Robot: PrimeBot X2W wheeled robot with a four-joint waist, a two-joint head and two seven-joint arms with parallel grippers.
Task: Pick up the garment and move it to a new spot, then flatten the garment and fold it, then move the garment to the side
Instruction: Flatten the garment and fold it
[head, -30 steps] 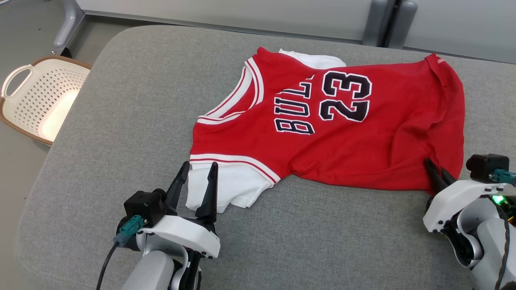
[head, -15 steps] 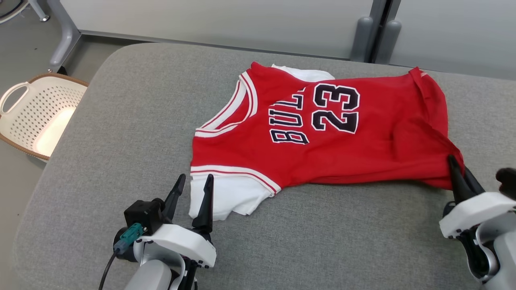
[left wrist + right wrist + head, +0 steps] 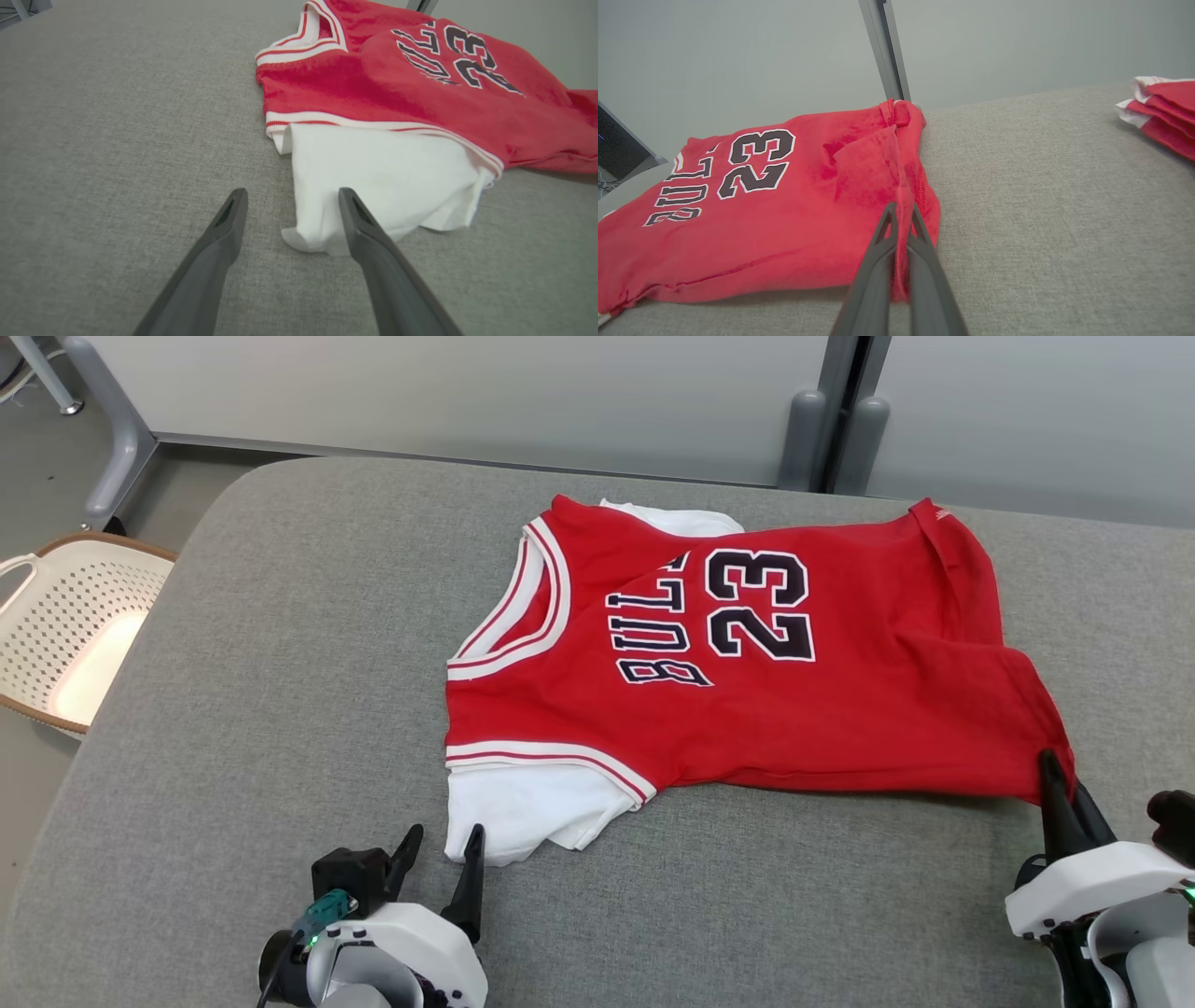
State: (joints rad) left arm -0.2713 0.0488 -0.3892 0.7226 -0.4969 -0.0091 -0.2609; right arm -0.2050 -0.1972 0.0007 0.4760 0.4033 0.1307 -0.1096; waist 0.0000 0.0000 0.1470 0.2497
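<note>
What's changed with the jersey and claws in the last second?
The right claw, shut on the hem of the jersey, drew its corner out toward the robot's right. The left claw backed off to the edge of the white sleeve, still open. The jersey otherwise lies unmoved.

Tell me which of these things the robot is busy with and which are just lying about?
In the job: red jersey; right pincer, shut on its hem; left pincer, open by the white sleeve.
Lying about: white basket; folded red clothes.
</note>
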